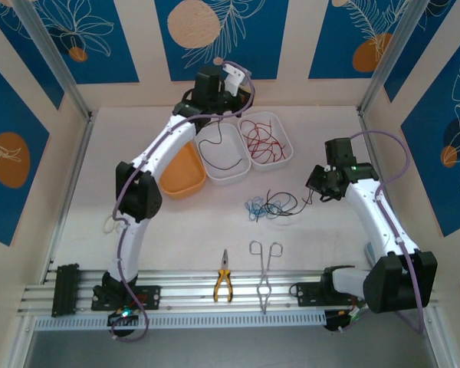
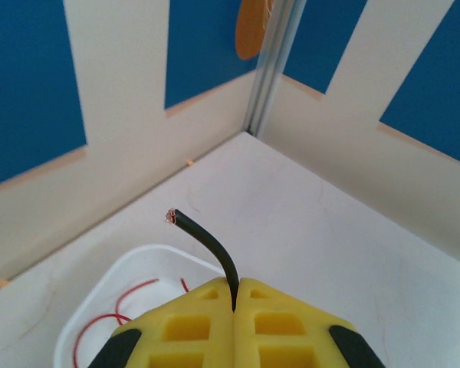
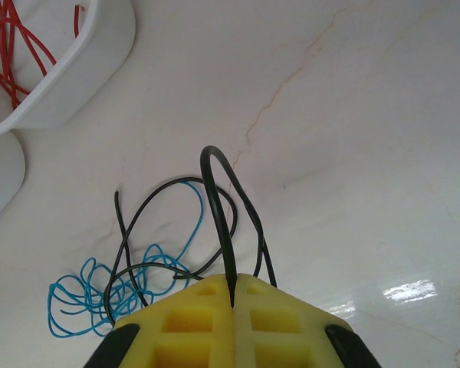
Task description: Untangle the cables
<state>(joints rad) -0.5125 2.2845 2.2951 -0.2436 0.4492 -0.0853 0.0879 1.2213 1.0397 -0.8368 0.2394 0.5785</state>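
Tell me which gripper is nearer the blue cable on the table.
Right. The right gripper sits just right of the blue cable, shut on a black cable; the left gripper is far beyond it, above the white bins.

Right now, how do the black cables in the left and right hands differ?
The left black cable leaves the left hand as a short stub with a bare copper tip; the right black cable arches from the right hand in a loop. The right one runs down among the blue cable; the left one's end stands in air. Both are pinched in shut hands.
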